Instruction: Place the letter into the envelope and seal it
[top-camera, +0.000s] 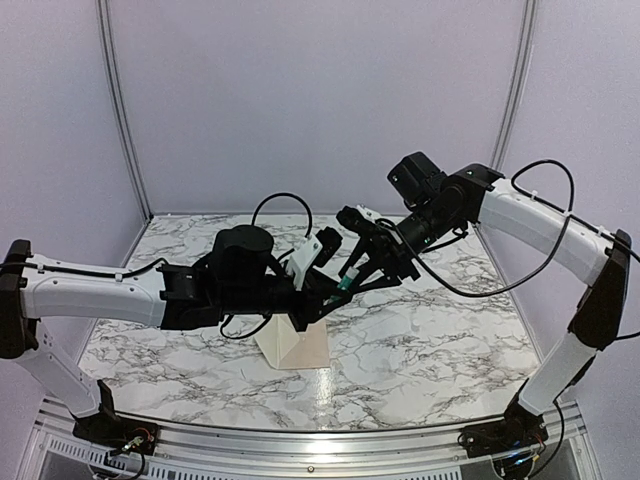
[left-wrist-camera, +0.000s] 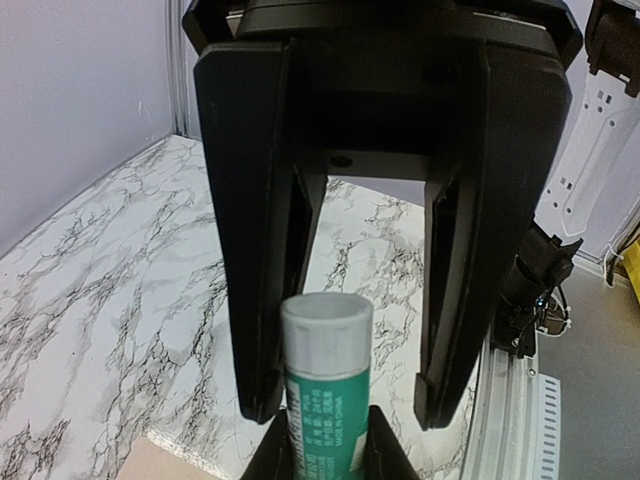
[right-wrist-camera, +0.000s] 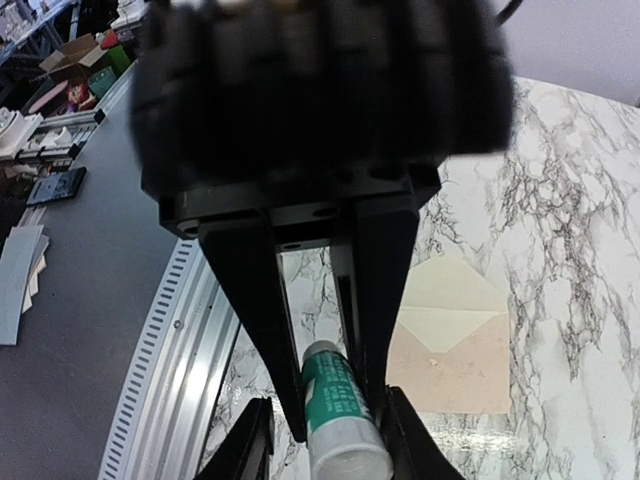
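A green glue stick (right-wrist-camera: 340, 395) with a white cap (left-wrist-camera: 325, 335) hangs in the air between both grippers above the table's middle. My right gripper (right-wrist-camera: 338, 415) is closing around its cap. My left gripper (left-wrist-camera: 343, 415) is shut on the green body. In the top view the two grippers meet, left (top-camera: 330, 292) and right (top-camera: 352, 275). The envelope (right-wrist-camera: 455, 365) lies on the table below, its cream triangular flap (right-wrist-camera: 450, 290) open; it also shows in the top view (top-camera: 295, 345). No separate letter sheet shows.
The marble tabletop (top-camera: 450, 330) spreads around the envelope. A metal rail (top-camera: 300, 450) runs along the near edge. Grey booth walls close the back and sides. Black cables (top-camera: 480, 290) hang from the right arm.
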